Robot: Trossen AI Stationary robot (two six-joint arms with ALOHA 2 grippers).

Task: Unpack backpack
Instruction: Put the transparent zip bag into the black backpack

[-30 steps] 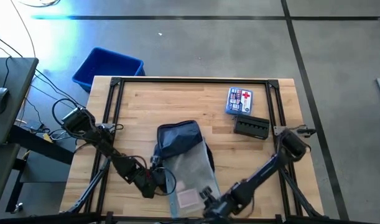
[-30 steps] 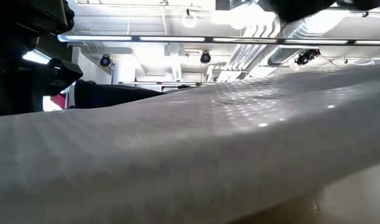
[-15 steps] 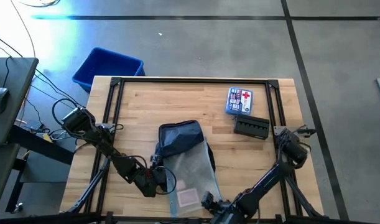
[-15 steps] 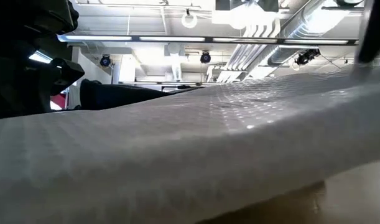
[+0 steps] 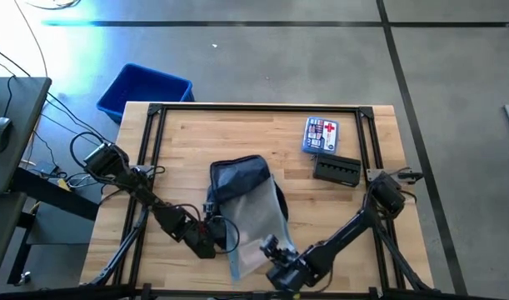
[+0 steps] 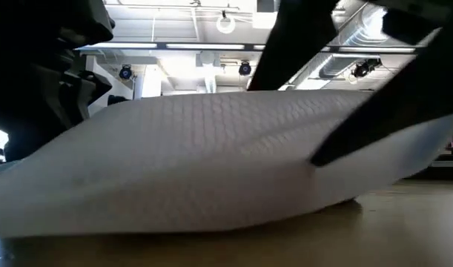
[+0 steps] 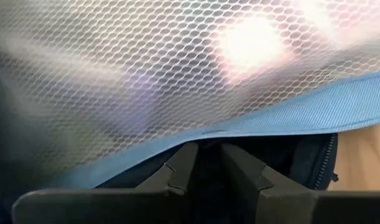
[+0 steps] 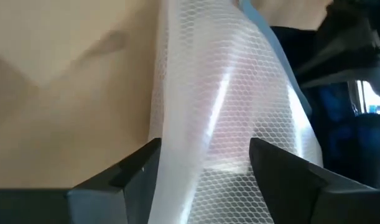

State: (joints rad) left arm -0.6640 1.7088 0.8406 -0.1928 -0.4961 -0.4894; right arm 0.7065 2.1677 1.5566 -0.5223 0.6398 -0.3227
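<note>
Between my right gripper's (image 8: 205,163) parted fingers lies the mesh pouch (image 5: 256,223), straddled for drawing clear of the backpack (image 5: 237,179) at mid-table. My left gripper (image 5: 211,237) seems clamped on the backpack's rim, probably to anchor it.

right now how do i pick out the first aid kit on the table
On the wooden table, look toward the far corner on the right arm's side. The first aid kit lies there, a small blue and white pack with a red cross. The black case just nearer is plain and dark.
</note>
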